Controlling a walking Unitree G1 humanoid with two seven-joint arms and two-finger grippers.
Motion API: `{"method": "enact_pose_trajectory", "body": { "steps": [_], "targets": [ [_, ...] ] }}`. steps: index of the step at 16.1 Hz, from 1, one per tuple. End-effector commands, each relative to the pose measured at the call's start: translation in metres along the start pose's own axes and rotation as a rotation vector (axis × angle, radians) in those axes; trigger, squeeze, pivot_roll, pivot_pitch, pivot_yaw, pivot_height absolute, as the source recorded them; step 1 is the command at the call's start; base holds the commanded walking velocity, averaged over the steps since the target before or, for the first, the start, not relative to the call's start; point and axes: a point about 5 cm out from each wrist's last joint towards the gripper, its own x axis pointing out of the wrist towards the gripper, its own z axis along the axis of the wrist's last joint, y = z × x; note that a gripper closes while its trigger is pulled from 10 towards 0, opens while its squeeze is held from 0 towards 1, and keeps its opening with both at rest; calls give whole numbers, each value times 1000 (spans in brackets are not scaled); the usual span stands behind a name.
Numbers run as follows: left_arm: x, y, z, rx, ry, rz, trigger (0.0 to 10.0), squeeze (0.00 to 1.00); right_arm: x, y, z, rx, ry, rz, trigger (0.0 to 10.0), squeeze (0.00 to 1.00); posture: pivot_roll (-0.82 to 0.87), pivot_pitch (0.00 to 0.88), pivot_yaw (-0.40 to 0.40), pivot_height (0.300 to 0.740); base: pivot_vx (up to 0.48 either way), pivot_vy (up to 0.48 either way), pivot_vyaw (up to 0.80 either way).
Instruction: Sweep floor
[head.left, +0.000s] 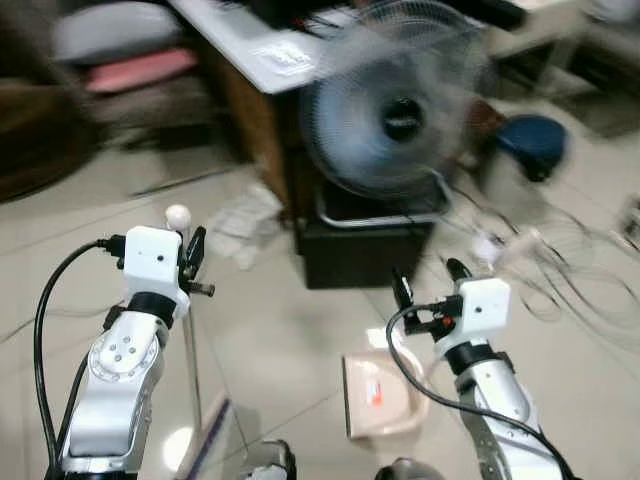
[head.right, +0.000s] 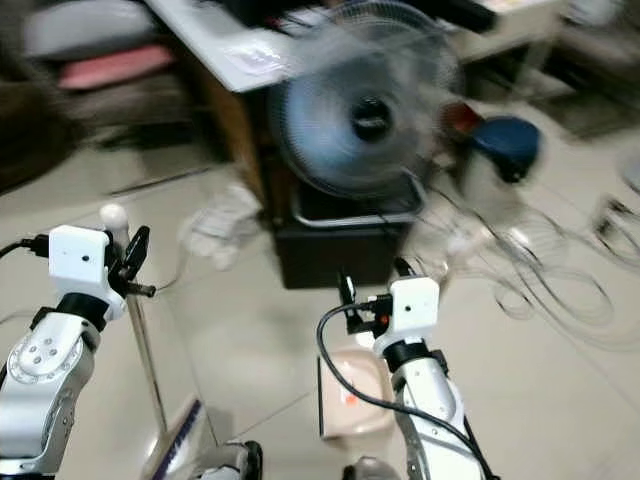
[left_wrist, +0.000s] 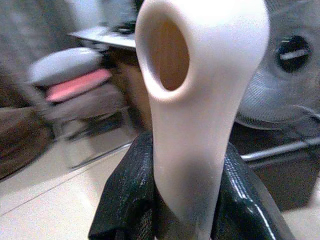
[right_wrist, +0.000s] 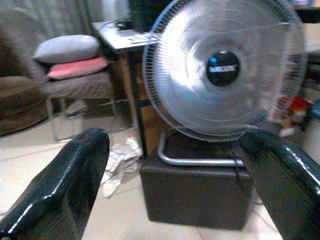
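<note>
While you read this, take each line outward from the fingers.

Left gripper (head.left: 193, 262): your two black fingers (left_wrist: 127, 200) are pinched on the pale cream plastic broom handle with a hanging hole at its tip (left_wrist: 200, 100), gripping just below the hole.

Broom: its thin metal pole (head.left: 192, 370) drops straight from that grip to the floor, where a purple-edged broom head (head.left: 205, 440) rests on the pale tiles by the robot's feet.

Right gripper (head.left: 425, 290): your fingers are spread wide and hold nothing, hanging above the floor.

Dustpan: a beige flat plastic dustpan (head.left: 385, 395) lies on the tiles just below and beside the right gripper.

Debris: crumpled white paper (head.left: 245, 225) sits on the floor beside the low black box (head.left: 365, 250) under the round grey wire-cage fan (head.left: 390, 115); tangled white cables (head.left: 560, 260) sprawl to your right.

Risk: swinging the long handle could likely knock the fan or catch the cables, since both stand near; a one-handed pinch so high up may let the pole twist.

Views: your left wrist view shows the hole and the grip closely; your head views, blurred, show the broom head and dustpan; your right wrist view shows the fan sharply, plus a chair with grey and pink cushions (right_wrist: 70, 57).
</note>
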Motion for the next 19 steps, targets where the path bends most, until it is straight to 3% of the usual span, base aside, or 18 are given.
{"method": "enact_pose_trajectory", "body": {
  "steps": [1, 5, 9, 11, 13, 15, 17, 19],
  "targets": [
    [2, -4, 2, 27, -16, -9, 10000, 0, -5, -7, -2, 1, 34, -31, 10000, 0, -58, 59, 81, 740, 0, -480, 800],
    [5, -10, 2, 56, -25, -25, 10000, 0, -11, -11, -9, -5, 109, -79, 10000, 0, -70, 54, 89, 740, 0, -466, 342],
    [14, -12, 6, 29, -47, -22, 10000, 0, -13, -11, -17, -62, 167, -93, 10000, 0, -74, 46, 95, 740, 0, 0, 0],
    [20, -14, 10, -19, -65, -17, 10000, 0, -14, -21, -21, -94, 167, -172, 10000, 0, -72, 51, 97, 740, 0, 0, 0],
    [23, -15, 9, -24, -61, -16, 10000, 0, -12, -26, -22, -85, 172, -209, 10000, 0, -71, 55, 93, 740, 0, 0, 0],
    [23, -18, 9, -11, -68, -12, 10000, 0, -9, -32, -24, -133, 171, -200, 10000, 0, -54, 66, 81, 740, 0, 0, 0],
    [22, -21, 11, -8, -79, -25, 10000, 0, -5, -43, -27, -186, 160, -201, 10000, 0, -41, 74, 84, 740, 0, 0, 0],
    [20, -23, 13, -8, -86, -41, 10000, 0, 1, -60, -32, -178, 166, -240, 10000, 0, -27, 86, 90, 740, 0, 0, 0]
  ]
}}
